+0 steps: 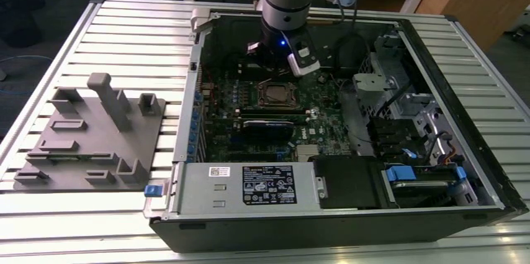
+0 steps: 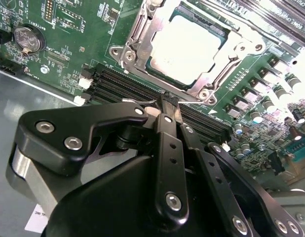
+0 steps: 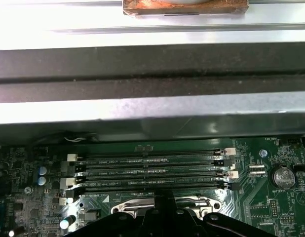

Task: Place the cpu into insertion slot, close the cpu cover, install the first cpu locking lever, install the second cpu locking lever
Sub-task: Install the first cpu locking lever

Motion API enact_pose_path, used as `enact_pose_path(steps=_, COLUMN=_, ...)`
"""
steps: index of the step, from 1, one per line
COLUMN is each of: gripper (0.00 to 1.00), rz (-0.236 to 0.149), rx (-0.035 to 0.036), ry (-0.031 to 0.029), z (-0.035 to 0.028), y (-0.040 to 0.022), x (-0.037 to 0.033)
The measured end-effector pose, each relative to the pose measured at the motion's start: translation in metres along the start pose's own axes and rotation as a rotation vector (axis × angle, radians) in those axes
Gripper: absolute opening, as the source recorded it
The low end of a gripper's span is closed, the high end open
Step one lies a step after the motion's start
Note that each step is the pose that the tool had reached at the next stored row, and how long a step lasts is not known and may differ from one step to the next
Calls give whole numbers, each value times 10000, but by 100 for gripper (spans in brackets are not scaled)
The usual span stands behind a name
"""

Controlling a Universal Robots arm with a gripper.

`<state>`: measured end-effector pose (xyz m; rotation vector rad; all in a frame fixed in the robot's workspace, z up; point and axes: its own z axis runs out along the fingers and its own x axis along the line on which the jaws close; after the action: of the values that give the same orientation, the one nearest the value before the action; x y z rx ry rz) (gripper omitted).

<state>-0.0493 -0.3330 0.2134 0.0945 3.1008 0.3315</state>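
Case point(image 1: 348, 230) lies open on the table point(image 1: 133, 28); on its green board point(image 2: 68, 44) the insertion slot point(image 1: 260, 94) holds the cpu point(image 2: 189, 47), cpu cover point(image 2: 160, 74) flat around it. Tool point(image 2: 168, 98), fingers together, sits at the slot's edge beside the memory slots point(image 2: 118, 81).

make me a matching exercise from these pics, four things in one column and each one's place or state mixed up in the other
1 cpu
2 coin battery
3 grey fixture plate
4 gripper

a on the table, outside the computer case
b seated in the insertion slot
c shut, close to the memory slots
d round, on the green board

Pairs: 1-b, 2-d, 3-a, 4-c
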Motion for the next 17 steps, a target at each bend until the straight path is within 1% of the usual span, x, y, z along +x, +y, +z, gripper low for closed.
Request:
enact_pose_path(steps=3, gripper=10, rz=0, rx=0, ry=-1, z=18, y=-4, x=0)
enact_pose_path(steps=15, gripper=10, rz=0, rx=-3, ry=0, z=1, y=1, x=0)
enact_pose_path(steps=17, gripper=10, rz=1, rx=5, ry=-7, z=1, y=0, x=0)
